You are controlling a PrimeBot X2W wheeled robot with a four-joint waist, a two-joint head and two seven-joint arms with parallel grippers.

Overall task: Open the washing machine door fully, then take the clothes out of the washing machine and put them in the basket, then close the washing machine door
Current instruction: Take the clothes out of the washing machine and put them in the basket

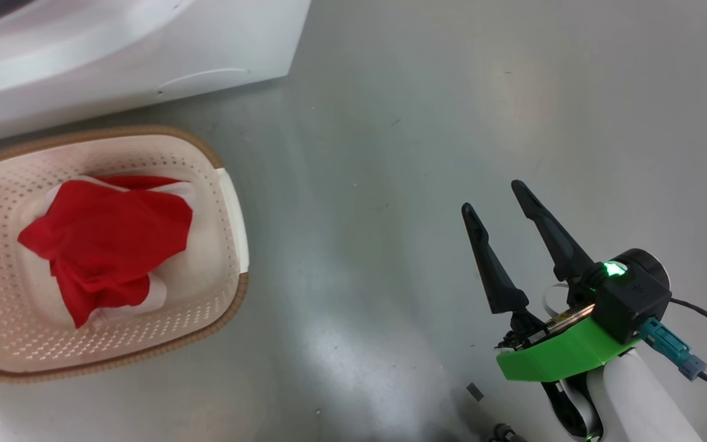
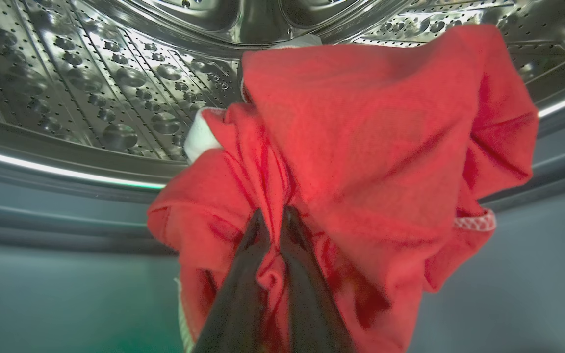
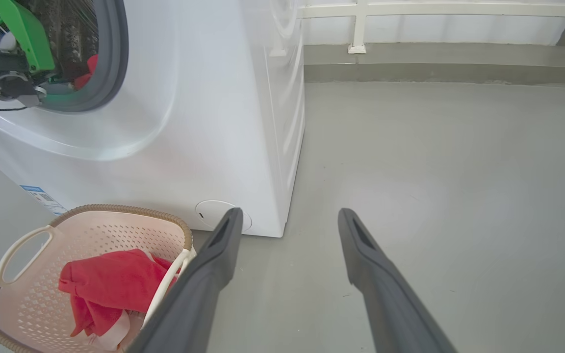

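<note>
In the left wrist view my left gripper (image 2: 273,220) is shut on a bright red garment (image 2: 361,162) with white trim, at the mouth of the perforated steel drum (image 2: 106,88) of the washing machine (image 3: 204,122). The right wrist view shows my left arm's green wrist (image 3: 22,34) reaching into the machine's opening with red cloth (image 3: 89,68) beside it. Another red garment (image 1: 108,242) lies in the cream basket (image 1: 218,307) on the floor in front of the machine. My right gripper (image 1: 493,197) hovers open over bare floor, right of the basket. The door is out of view.
Grey floor (image 1: 390,153) stretches right of the basket and machine. The machine's white front (image 1: 114,55) runs along the top left of the head view. A low white rail (image 3: 434,10) and a concrete kerb (image 3: 434,63) bound the floor at the back.
</note>
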